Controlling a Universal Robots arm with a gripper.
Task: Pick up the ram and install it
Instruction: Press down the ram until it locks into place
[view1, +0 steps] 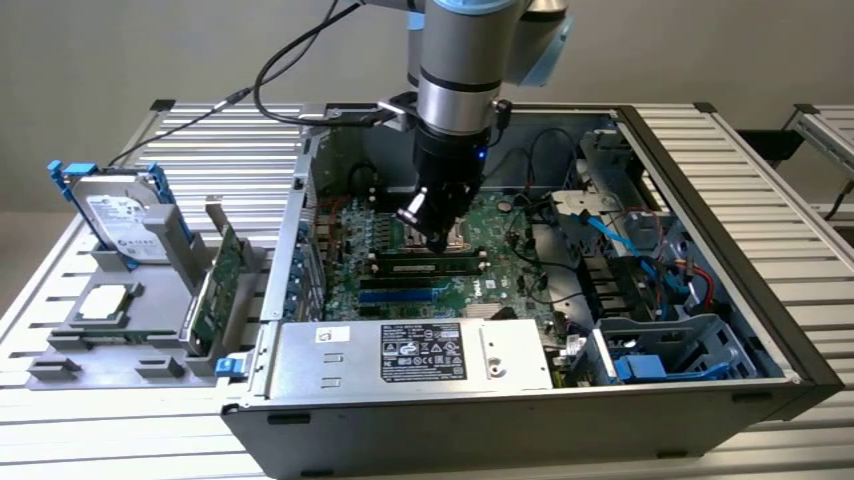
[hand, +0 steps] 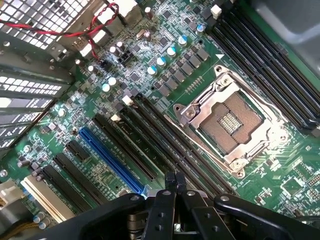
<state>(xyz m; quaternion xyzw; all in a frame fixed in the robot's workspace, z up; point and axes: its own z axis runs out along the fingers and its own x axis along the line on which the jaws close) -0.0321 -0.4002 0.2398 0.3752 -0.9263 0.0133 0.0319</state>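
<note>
RAM stick (view1: 427, 266) lies seated in a black memory slot on the motherboard (view1: 400, 225), just below the empty CPU socket (hand: 231, 126) in the exterior view. Gripper (hand: 175, 183) hovers above it, fingers pressed together, holding nothing

**RAM module: condition and position**

The ram (view1: 427, 265) is a slim, long, narrow green board that carries a row of black chips along its length. In the exterior view it stands on edge inside the open computer case (view1: 787, 350), running across the motherboard (view1: 387, 225) parallel to the blue slot (view1: 400, 297) that lies just beside it. It appears to sit in a black memory slot; whether it is fully seated cannot be told. No part of it is raised or tilted.
</note>
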